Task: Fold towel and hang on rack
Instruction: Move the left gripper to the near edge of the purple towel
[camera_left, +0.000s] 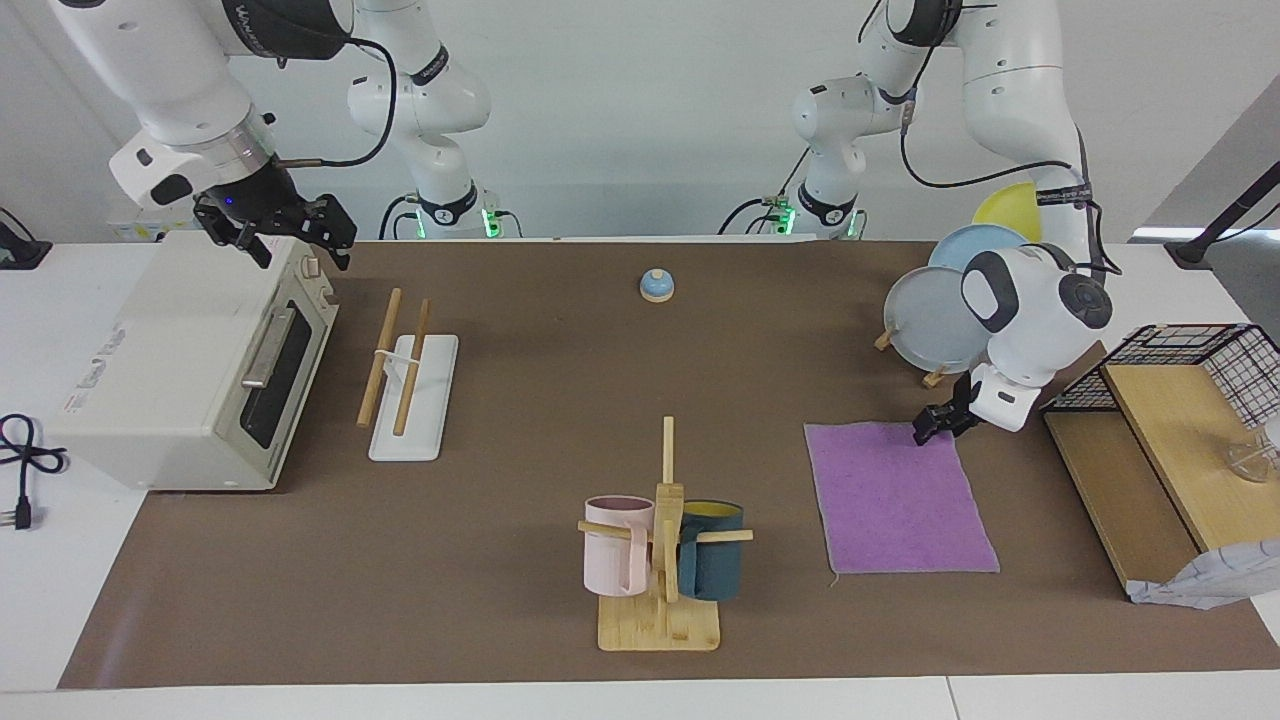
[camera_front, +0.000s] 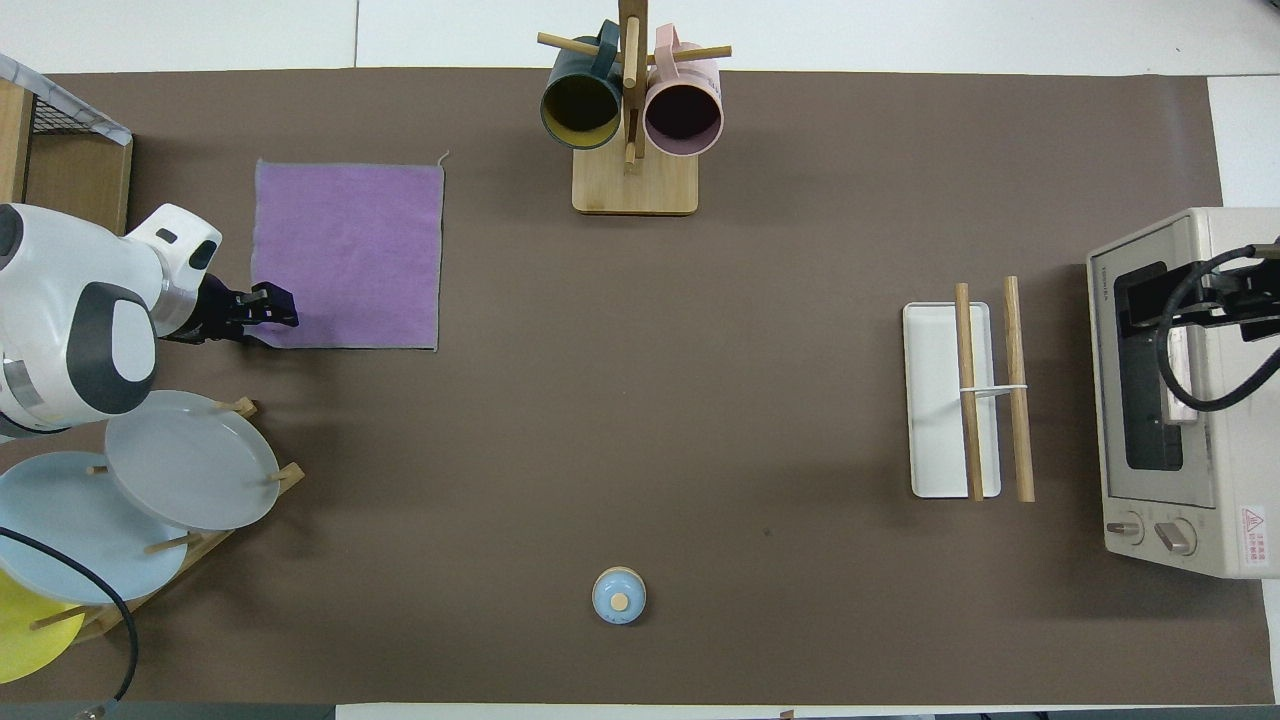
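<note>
Barely started: the towel (camera_left: 897, 497) is lying flat and unfolded on the surface, at 3 o'clock from the mug tree (camera_left: 662, 540) in the facing view, well apart from the empty rack (camera_left: 410, 385). The left end effector (camera_left: 932, 425) is sitting at the towel's corner nearest the robots, and I can't tell if it's clenched yet; the right end effector (camera_left: 288, 232) is waiting released over the toaster oven (camera_left: 190, 370).

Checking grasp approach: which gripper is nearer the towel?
Left. The left gripper is at the towel corner nearest the robots; the right gripper waits over the toaster oven.

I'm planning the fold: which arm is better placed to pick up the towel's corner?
Left. Its end effector is at the towel's corner nearest the plates. The right end effector waits over the toaster oven, at the other end of the table.
</note>
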